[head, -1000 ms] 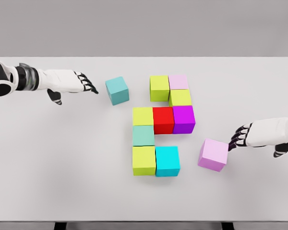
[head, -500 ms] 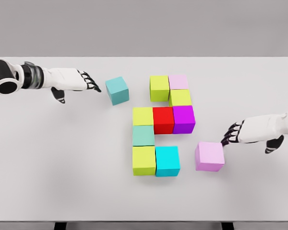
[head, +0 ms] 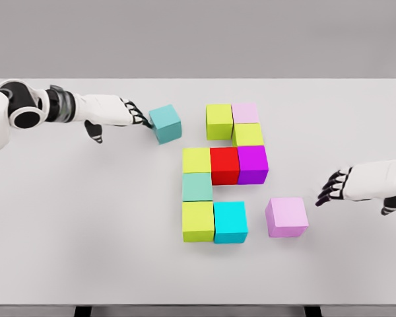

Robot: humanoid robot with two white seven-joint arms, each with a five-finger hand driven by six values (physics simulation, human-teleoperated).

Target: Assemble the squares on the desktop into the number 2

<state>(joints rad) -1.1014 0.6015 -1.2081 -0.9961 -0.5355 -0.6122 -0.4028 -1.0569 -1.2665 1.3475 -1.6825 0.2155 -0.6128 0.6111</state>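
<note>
Teal cube [head: 165, 123]: worktop [head: 86, 218], ten o'clock of the block cluster [head: 223, 173], rotated askew, left hand [head: 122, 112] fingertips extended touching it, not gripping. Pink cube [head: 286, 216]: four o'clock, slightly skewed, right hand [head: 356, 185] apart, fingers loosely spread, arm cropped.

A white desktop [head: 86, 251] fills most of the head view, its far edge running straight across the upper part of the frame and its near edge close to the bottom. Both far corners show, one at the upper left and one at the upper right. Beyond the far edge stands a plain grey wall [head: 198, 36]. Below the near edge two dark supports [head: 83, 311] peek out, one toward the left end and one toward the right.
</note>
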